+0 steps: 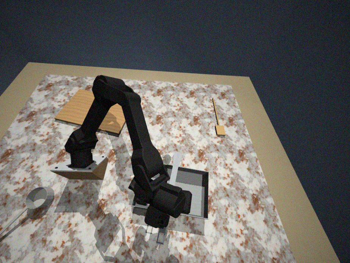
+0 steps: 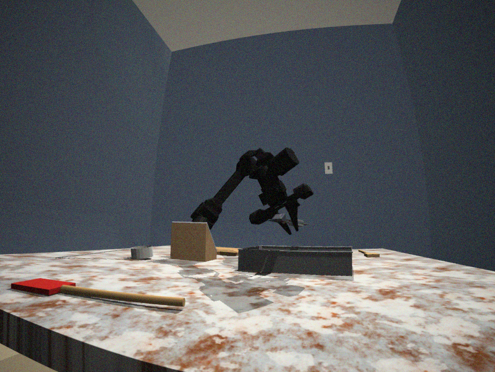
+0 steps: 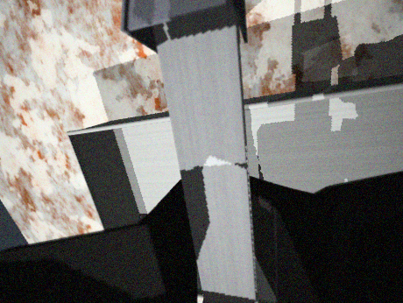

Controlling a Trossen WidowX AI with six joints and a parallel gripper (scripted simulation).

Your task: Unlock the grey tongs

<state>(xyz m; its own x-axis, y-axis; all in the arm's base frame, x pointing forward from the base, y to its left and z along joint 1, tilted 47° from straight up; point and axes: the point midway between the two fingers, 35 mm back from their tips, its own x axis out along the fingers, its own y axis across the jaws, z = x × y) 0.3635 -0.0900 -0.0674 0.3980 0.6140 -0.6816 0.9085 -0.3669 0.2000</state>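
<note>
The grey tongs (image 1: 174,171) (image 3: 206,101) are between my fingers and lie roughly level, one pale flat end pointing toward the back in the top view. A dark box-like end shows at the top of the wrist view. My gripper (image 2: 293,231) (image 3: 206,182) is shut on the tongs and holds them above the grey roasting tin (image 1: 205,195) (image 2: 312,264) (image 3: 96,179). The arms look close together; whether the lock is engaged cannot be told. The hand hides their middle in the top view. The wooden board (image 1: 70,110) (image 2: 227,251) lies at the back left, partly behind my arm.
A wooden spatula (image 1: 220,130) (image 2: 372,254) lies at the back right. A round grey pan with a long thin handle (image 1: 49,195) (image 2: 141,252) lies at the left. My base block (image 1: 99,169) (image 2: 188,241) stands left of the tin. A red-headed tool (image 2: 42,285) lies near the edge.
</note>
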